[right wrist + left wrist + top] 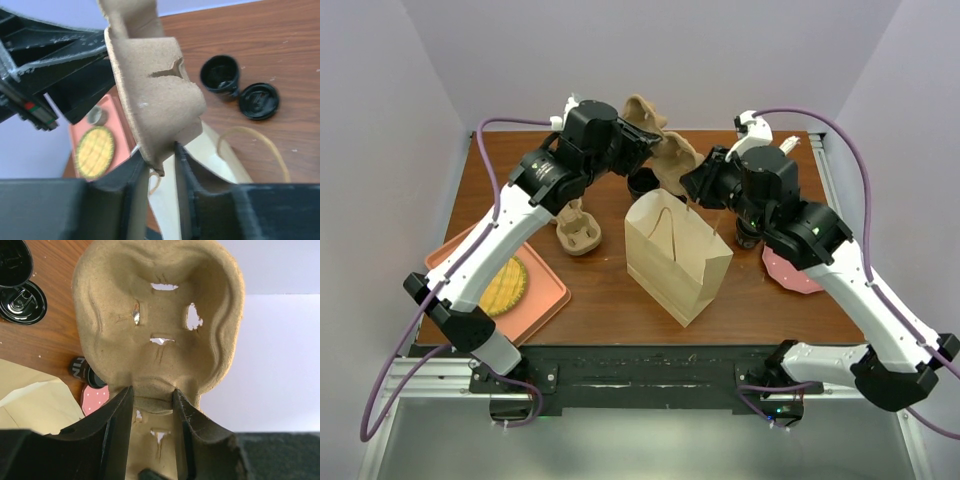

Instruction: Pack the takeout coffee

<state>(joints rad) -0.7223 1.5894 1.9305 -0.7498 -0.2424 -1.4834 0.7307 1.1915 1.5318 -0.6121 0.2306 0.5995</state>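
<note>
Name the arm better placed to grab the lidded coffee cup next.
Right, likely: the lidded cup sits by the pink plate beneath that arm, while the left gripper holds the carrier.

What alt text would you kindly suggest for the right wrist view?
The right gripper pinches the edge of a brown moulded-pulp cup carrier near a brown paper bag. Behind, a lidless black cup and a loose black lid sit on the wooden table.
</note>
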